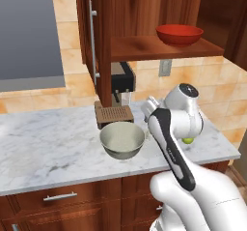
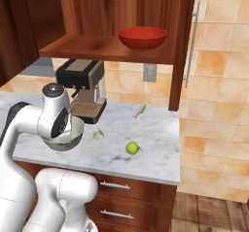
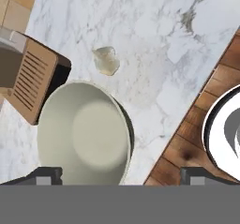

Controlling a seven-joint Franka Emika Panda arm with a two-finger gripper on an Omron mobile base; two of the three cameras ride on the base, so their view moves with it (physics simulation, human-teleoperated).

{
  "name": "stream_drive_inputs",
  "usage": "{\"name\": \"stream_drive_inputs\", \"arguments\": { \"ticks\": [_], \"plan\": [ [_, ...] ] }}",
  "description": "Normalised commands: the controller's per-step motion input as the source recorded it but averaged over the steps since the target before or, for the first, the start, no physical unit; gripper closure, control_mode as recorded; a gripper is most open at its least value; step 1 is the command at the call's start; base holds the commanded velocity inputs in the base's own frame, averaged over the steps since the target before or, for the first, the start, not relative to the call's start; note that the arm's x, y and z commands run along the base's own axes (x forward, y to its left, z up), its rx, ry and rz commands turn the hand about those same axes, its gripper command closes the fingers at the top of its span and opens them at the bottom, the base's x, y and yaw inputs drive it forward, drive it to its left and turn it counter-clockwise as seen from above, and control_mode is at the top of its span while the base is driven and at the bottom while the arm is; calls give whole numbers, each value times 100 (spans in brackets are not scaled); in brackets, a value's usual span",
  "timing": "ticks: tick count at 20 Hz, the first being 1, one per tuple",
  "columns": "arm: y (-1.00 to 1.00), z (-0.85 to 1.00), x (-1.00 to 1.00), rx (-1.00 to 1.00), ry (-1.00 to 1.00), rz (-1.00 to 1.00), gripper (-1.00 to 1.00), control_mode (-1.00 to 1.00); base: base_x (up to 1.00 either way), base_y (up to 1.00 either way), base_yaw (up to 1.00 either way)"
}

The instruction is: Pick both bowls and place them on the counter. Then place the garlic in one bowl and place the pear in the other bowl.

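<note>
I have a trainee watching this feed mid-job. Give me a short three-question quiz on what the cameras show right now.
1. True or false: the red bowl stands on the wooden shelf.
2. What rests on the counter nearest the grey bowl? A garlic, B pear, C red bowl.
3. Is the gripper open or shut?

Key: 1 true. 2 A. 3 open, holding nothing.

Red bowl point(image 1: 179, 34), grey-veined white counter point(image 1: 43, 148)
</note>
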Motion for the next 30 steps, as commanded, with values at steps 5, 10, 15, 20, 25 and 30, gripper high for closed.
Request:
{"name": "stream_drive_inputs", "arguments": {
  "ticks": [5,10,15,20,25,30],
  "plan": [
    [-34,50,-21,0,-12,-7,-100,-100,0,0,0],
    [-33,49,-13,0,-9,-4,-100,-100,0,0,0],
    [-24,50,-7,0,-11,0,-100,-100,0,0,0],
    [-17,59,0,-1,-14,-2,-100,-100,0,0,0],
    [-24,64,-6,-3,-13,-9,-100,-100,0,0,0],
    [-24,65,-7,0,-8,-12,-100,-100,0,0,0]
  ]
}}
